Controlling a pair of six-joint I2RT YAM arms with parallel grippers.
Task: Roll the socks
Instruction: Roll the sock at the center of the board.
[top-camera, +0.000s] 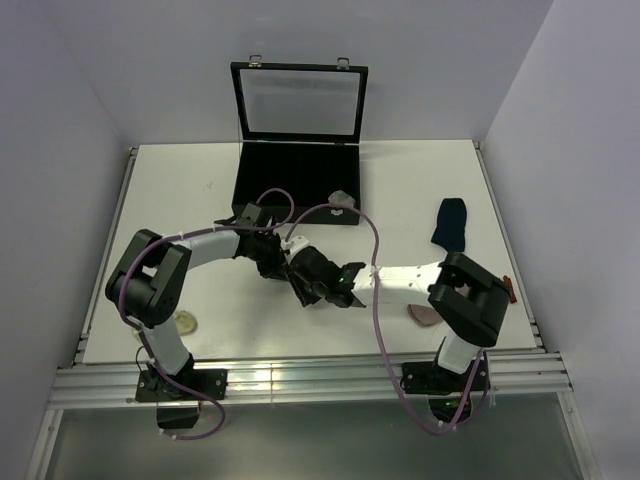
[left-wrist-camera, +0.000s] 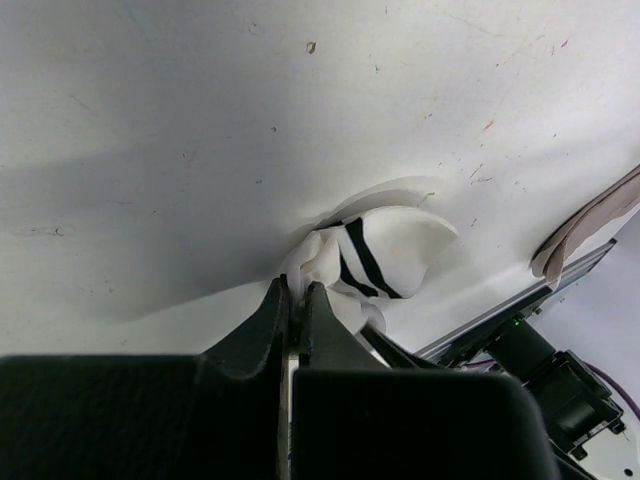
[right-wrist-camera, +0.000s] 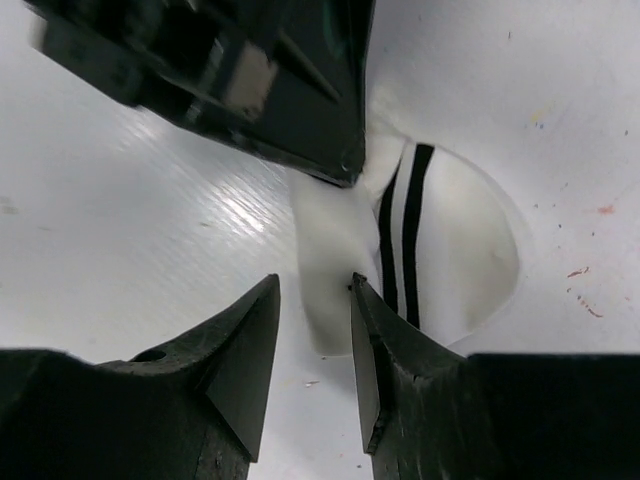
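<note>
We see the left end effector (left-wrist-camera: 297, 290) pressed together, its two dark fingers pinching a fold of the white sock (right-wrist-camera: 450, 240) at the edge nearest the left wrist camera. The right end effector (right-wrist-camera: 314, 290) faces it from the other side with its jaws spread; a strip of the same sock lies on the counter (top-camera: 180, 200) in line with the gap, just beyond the fingertips, and we cannot tell whether either finger touches it. The white sock is bunched rather than flat, its two black cuff stripes running side by side across the raised part, and it sits in the middle of the counter toward the near edge, where both wrists meet. Farther out, a pinkish piece of fabric (top-camera: 424, 316) lies near the right arm's base, and a navy sock (top-camera: 450, 223) rests well apart at the right. A small greyish bundle (top-camera: 341, 198) sits at the front rim of the open black case (top-camera: 297, 180), which stands at the far side with its lid raised.
</note>
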